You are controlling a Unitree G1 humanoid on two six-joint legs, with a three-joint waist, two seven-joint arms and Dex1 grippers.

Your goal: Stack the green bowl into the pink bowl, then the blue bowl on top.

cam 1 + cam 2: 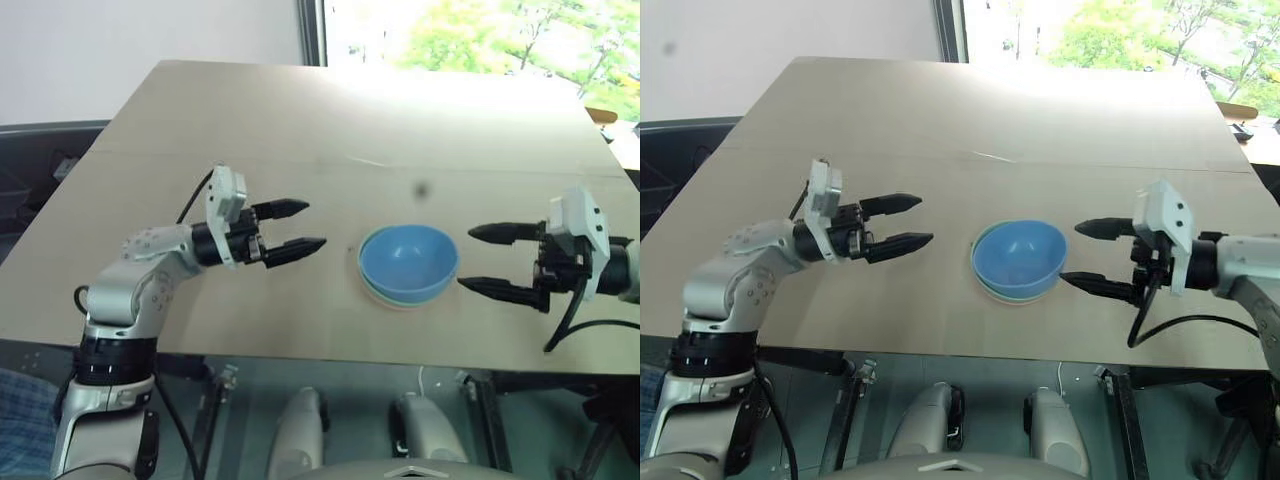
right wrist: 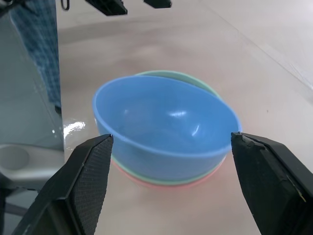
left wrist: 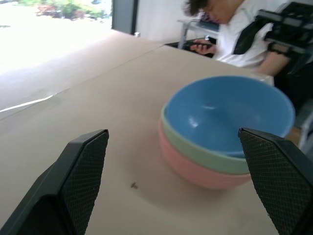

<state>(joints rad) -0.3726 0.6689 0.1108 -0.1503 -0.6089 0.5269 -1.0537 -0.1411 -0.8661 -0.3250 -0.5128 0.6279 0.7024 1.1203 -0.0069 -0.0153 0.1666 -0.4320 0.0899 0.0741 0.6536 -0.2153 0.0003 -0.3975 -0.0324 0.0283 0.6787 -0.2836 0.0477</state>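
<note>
Three bowls sit in one stack near the table's [image 1: 300, 130] near edge: blue bowl [image 1: 407, 260] on top, green bowl [image 3: 195, 147] under it, pink bowl [image 3: 195, 171] lowest. Left pincer [image 1: 290, 228] and right pincer [image 1: 485, 262] wait wide open, empty, because the stacking looks finished.

Looks like an office or lab room, not a home. I stand at a big plain light-wood desk [image 1: 300, 150], bare apart from three plastic bowls [image 1: 407, 265] stacked together. Pale blank wall [image 1: 140, 35] behind the desk, dark window frame [image 1: 311, 30] beside it, bright green trees [image 1: 520, 35] outside in daylight. My left wrist view shows a person [image 3: 230, 29] in a white shirt seated at the desk's far side, looking down at a phone [image 3: 201, 47]. Dark furniture [image 1: 40, 160] sits beside the desk.
</note>
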